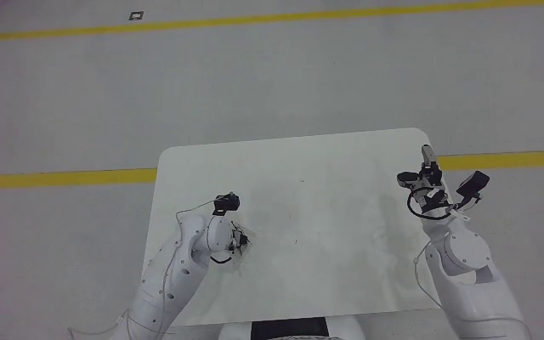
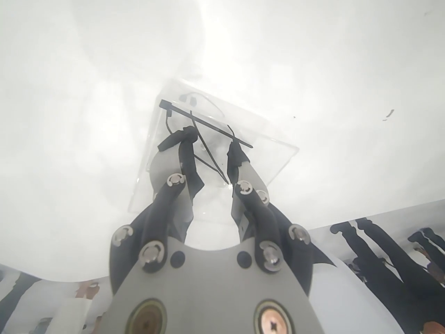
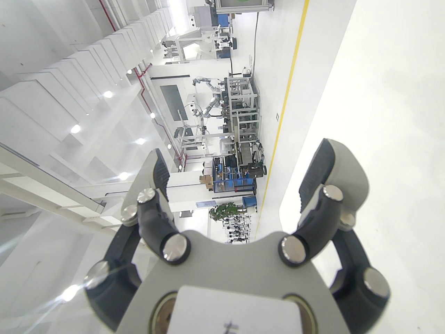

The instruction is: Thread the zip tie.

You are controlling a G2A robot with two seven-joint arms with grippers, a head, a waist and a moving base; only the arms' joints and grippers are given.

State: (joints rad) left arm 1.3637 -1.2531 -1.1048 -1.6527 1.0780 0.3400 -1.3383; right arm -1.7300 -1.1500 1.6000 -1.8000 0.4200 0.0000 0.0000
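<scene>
Beneath the left gripper [image 2: 211, 140], the zip tie [image 2: 205, 125] lies in a clear shallow box [image 2: 274, 154] on the white table [image 1: 340, 187], on the robot's left side and near the front. It is a thin black strap lying straight and slantwise. Its small square head [image 2: 164, 104] is at one end near a corner of the box, and its pointed tail reaches past the far fingertip. More black ties [image 2: 212, 166] lie crossed under it, closer to the gripper's palm.

The tie looks very light, slick and springy. It would probably flex or skate away under a sideways push, and the loose ties beneath could lift along with it. The strap a little way in from the head seems the best place to pinch it. That would leave the head clear as the target and the tail free for the other gripper to feed through.

The left arm points steeply down into the box, with its tape-wrapped fingers [image 2: 187, 137] parted and nothing between them. The strap crosses just beyond the two tips, and it cannot be told whether either tip touches it.

The right gripper [image 3: 240, 163] is held well apart at the table's right edge. It is raised and aimed out toward the room, with its jaws spread wide and nothing in them.
</scene>
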